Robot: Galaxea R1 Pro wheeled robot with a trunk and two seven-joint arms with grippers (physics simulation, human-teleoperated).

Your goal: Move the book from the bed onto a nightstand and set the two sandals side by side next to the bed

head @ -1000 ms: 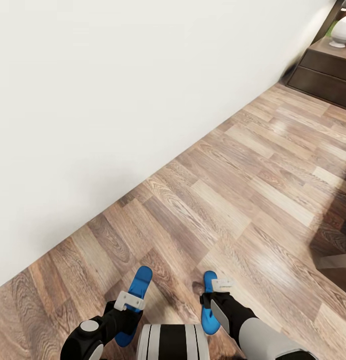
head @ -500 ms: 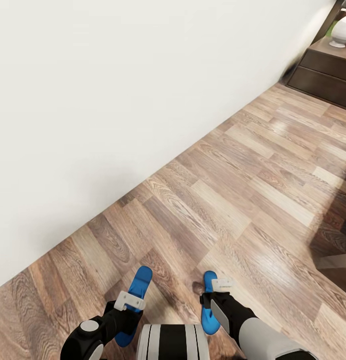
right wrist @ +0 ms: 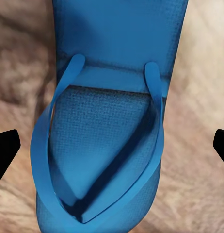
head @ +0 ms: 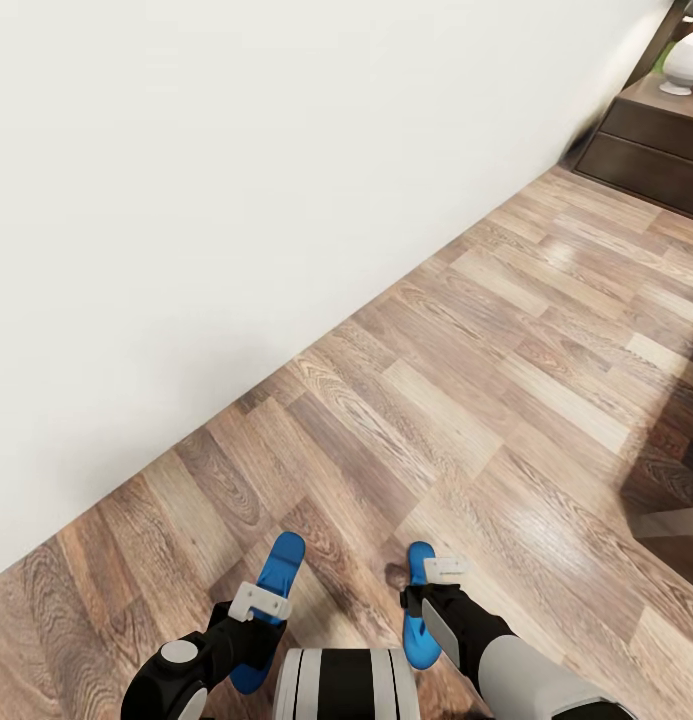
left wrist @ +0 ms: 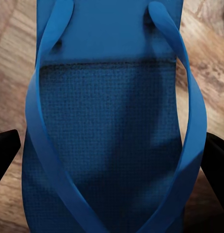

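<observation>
Left fingers (head: 258,601) stand open around sandal (head: 278,575); right fingers (head: 436,580) stand open around other sandal (head: 419,610).

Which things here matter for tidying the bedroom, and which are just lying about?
Part of the job:
- left sandal, at the left tool
- right sandal, at the right tool
- nightstand, far right corner

Just there:
- white lamp on the nightstand
- wall
- floor

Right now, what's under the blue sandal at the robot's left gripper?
Wood-plank floor shows around the left sandal on both sides. Directly beneath, the sole covers everything, and I can't tell whether it touches the floor.
</observation>
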